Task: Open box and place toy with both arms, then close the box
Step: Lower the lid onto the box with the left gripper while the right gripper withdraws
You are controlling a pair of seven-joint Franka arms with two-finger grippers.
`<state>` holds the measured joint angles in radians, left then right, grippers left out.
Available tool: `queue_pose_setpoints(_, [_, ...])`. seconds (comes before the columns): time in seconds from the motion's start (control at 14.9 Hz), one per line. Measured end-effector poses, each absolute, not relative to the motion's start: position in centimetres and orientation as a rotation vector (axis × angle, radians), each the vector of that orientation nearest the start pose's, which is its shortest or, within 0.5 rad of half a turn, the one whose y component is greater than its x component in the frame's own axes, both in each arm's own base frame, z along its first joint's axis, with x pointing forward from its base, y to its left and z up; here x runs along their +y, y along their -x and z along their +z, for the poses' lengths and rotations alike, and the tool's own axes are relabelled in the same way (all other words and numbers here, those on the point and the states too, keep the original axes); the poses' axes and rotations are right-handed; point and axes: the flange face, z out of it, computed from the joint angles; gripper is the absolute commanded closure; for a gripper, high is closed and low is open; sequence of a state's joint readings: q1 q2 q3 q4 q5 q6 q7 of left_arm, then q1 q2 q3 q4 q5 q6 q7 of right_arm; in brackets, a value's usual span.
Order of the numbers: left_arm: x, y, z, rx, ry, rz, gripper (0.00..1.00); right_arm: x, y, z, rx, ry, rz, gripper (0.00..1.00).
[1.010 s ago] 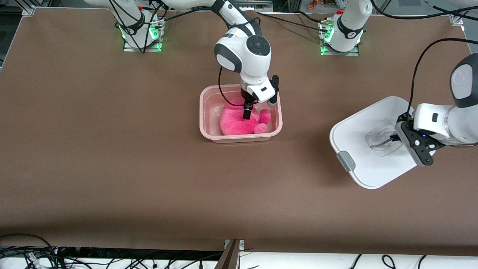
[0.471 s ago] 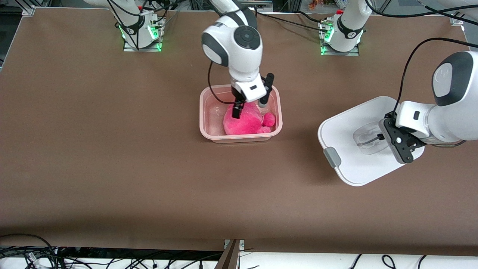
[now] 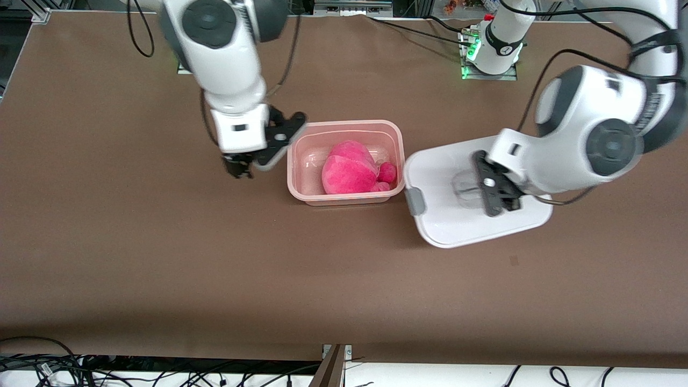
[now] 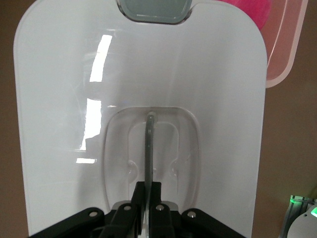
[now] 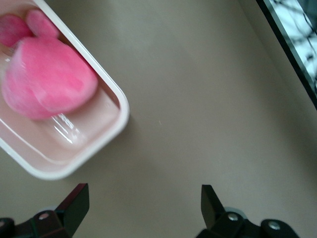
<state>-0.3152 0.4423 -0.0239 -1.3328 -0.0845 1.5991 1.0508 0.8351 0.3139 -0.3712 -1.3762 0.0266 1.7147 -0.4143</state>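
The pale pink box stands open mid-table with the hot-pink plush toy lying inside; both also show in the right wrist view, box and toy. My right gripper is open and empty, up over the bare table beside the box toward the right arm's end. My left gripper is shut on the clear centre handle of the white lid, holding the lid in the air beside the box toward the left arm's end. The lid's grey clip faces the box.
Brown table cloth all round. The arm bases stand along the table's edge farthest from the front camera. Cables hang below the table's nearest edge.
My right gripper has let go of the toy, risen out of the box and moved toward the right arm's end. My left gripper has carried the lid toward the box.
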Motion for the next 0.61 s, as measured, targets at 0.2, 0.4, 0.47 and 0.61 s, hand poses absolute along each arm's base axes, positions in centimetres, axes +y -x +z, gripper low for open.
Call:
queue_pose_setpoints(0.2, [-32.5, -60.1, 44.6, 2.221, 2.399, 0.179, 1.0, 25.2, -57.5, 58.1, -1.172, 2.939, -0.016, 0.0])
queue_pose_setpoints(0.4, [-40.6, -56.3, 42.1, 2.283, 2.322, 0.172, 1.0, 16.9, -57.6, 60.6, -0.959, 2.962, 0.015, 0.0])
queue_pose_setpoints(0.47, [-42.8, -55.2, 41.2, 2.299, 2.301, 0.164, 1.0, 14.8, -57.2, 61.3, -0.912, 2.956, 0.025, 0.0])
queue_pose_setpoints(0.61, [-46.3, -53.1, 39.8, 2.311, 2.28, 0.151, 1.0, 11.8, -56.1, 61.9, -0.834, 2.939, 0.039, 0.0])
